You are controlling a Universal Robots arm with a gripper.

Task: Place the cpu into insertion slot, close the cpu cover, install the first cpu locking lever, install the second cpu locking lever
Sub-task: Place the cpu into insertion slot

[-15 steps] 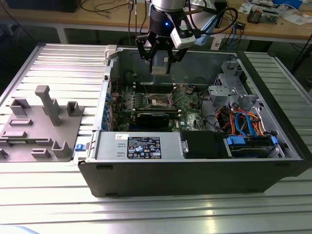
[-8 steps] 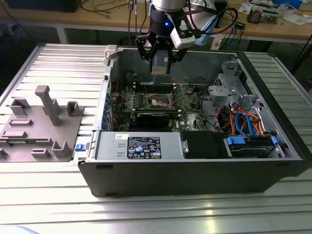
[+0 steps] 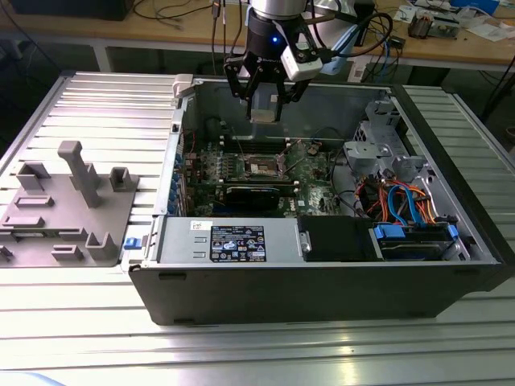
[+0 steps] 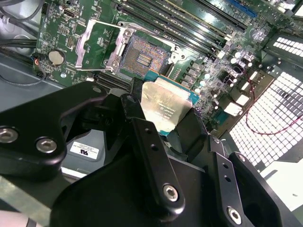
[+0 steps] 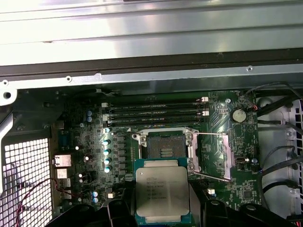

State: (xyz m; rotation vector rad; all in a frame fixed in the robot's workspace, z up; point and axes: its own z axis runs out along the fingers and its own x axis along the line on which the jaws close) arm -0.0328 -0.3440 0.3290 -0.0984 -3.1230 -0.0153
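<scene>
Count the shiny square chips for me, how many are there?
1. The cpu is held between the jaws, hovering over the motherboard, not yet in the empty insertion slot. Another could be hidden elsewhere in the case.

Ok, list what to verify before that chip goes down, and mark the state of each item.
1. Hold on the silver-topped square cpu by the end effector: ok, the chip is clamped in it.
2. The square insertion slot with a silver rim is bare: ok, dark contacts show and nothing lies in it.
3. The thin silver hinged cpu cover is off the slot: ok, it lies open to one side.
4. Chip squared to slot: ok, their edges run parallel in the first wrist view.
5. Chip seated: not ok, it is held above the green motherboard.
</scene>
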